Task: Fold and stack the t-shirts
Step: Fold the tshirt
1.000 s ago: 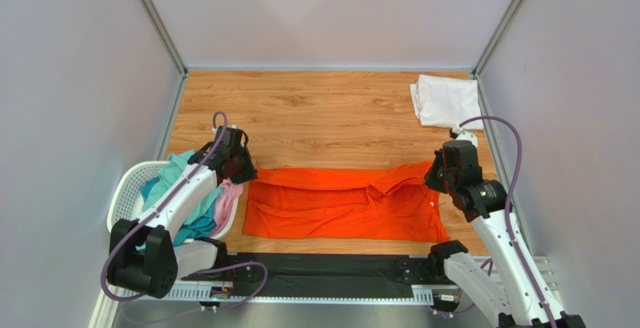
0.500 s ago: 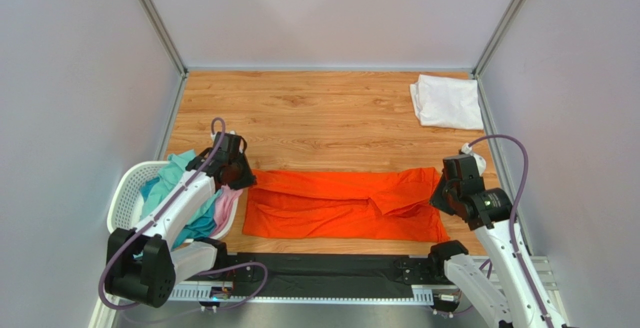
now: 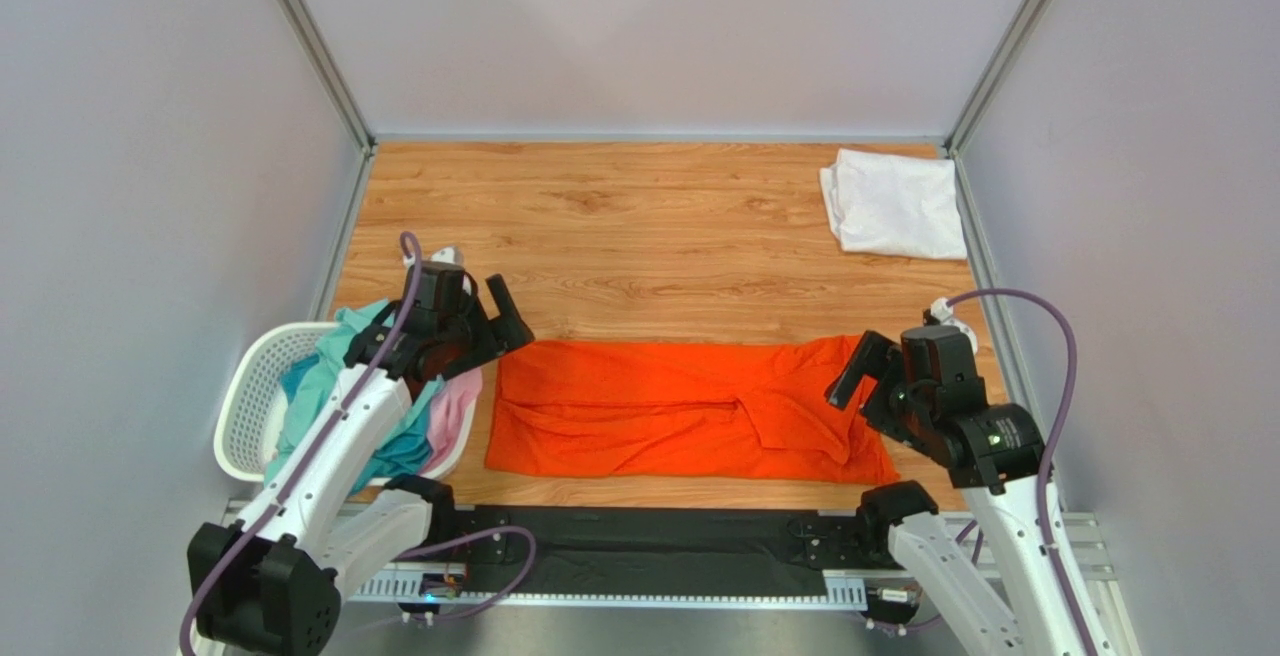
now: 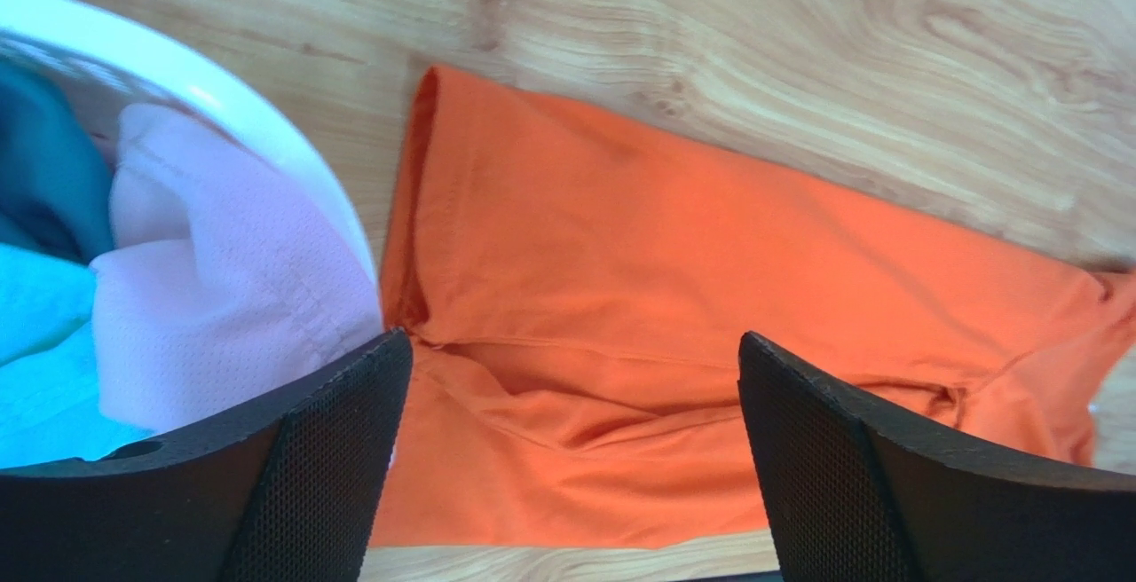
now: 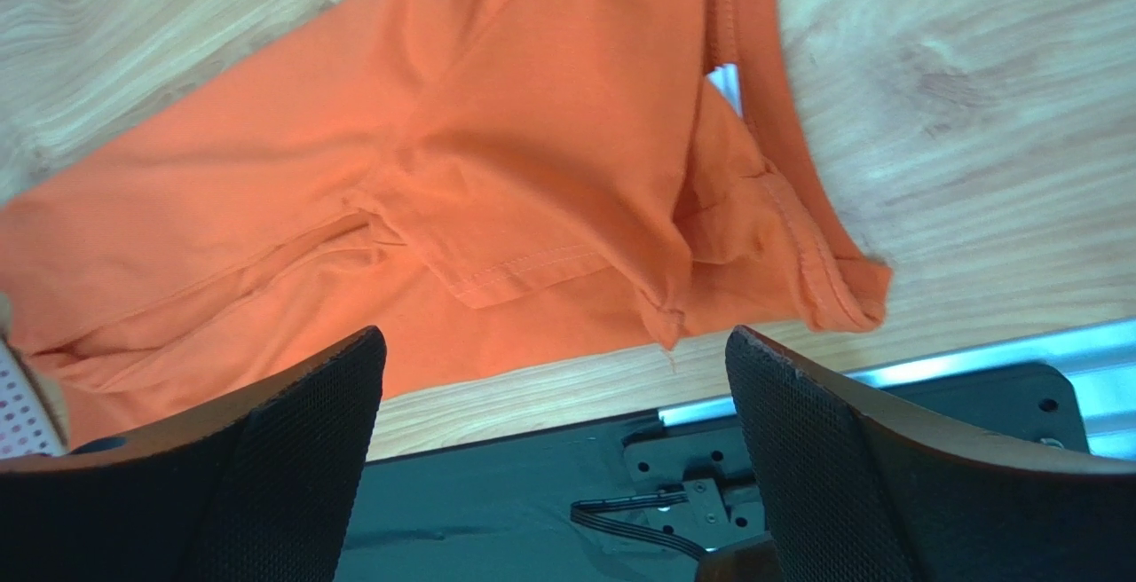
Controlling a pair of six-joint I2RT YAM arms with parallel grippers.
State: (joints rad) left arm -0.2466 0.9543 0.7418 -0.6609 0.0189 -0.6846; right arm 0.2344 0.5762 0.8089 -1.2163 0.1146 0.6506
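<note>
A bright orange t-shirt (image 3: 661, 409) lies folded into a long band on the wooden table, near its front edge. My left gripper (image 3: 496, 329) hovers open above the band's left end (image 4: 694, 289), with nothing between its fingers (image 4: 334, 462). At the right end my right gripper (image 3: 860, 386) is also open and empty, above the collar and a folded sleeve (image 5: 507, 170). A folded white t-shirt (image 3: 894, 203) rests in the far right corner. Teal (image 3: 338, 356) and pink (image 3: 458, 401) t-shirts sit in the basket.
The white mesh laundry basket (image 3: 248, 386) stands at the left, touching the orange shirt's left end; its rim (image 4: 240, 90) shows beside my left fingers. A black rail (image 3: 646, 544) runs along the table's near edge. Grey walls enclose the table.
Both grippers have gone from shut on the orange shirt's ends to open and have let go. The left one rose and the right one pulled back towards the near edge, and the shirt's top edge now lies flat.
</note>
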